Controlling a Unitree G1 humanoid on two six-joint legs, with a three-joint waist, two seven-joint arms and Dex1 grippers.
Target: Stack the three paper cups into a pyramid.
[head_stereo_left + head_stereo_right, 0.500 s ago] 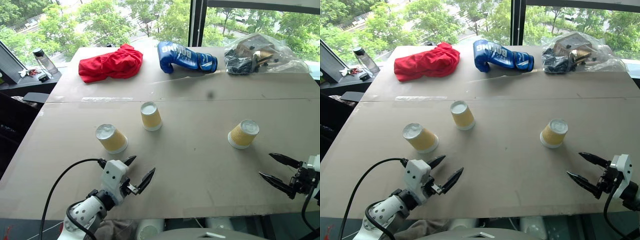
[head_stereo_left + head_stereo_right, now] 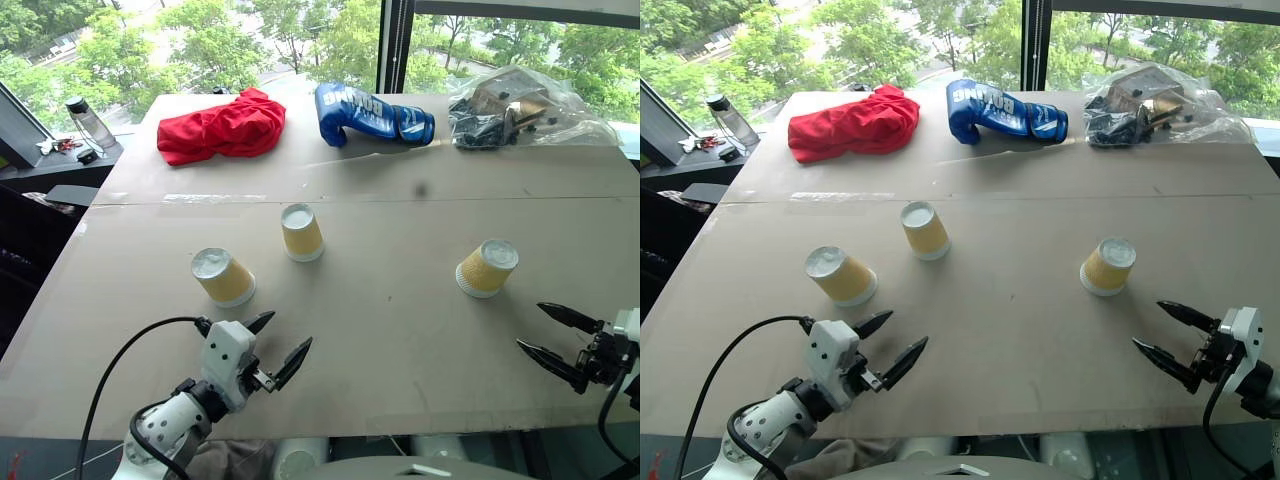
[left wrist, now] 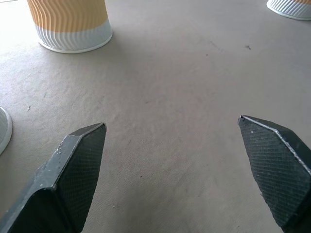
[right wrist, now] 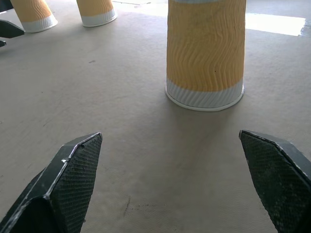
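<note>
Three paper cups stand upside down and apart on the tan table (image 2: 400,330): a left cup (image 2: 223,277), a middle cup (image 2: 301,233) further back, and a right cup (image 2: 487,268). My left gripper (image 2: 288,330) is open just in front and to the right of the left cup, holding nothing. Its wrist view looks between the open fingers (image 3: 77,160) at bare table, with the middle cup (image 3: 73,24) ahead. My right gripper (image 2: 530,326) is open near the front right edge. Its wrist view has the right cup (image 4: 205,53) close ahead between its spread fingertips.
Along the table's far side lie a red cloth (image 2: 222,127), a blue boxing glove (image 2: 372,115) and a clear plastic bag of dark items (image 2: 520,105). A bottle (image 2: 92,122) stands on a ledge beyond the left edge. Bare table separates the cups.
</note>
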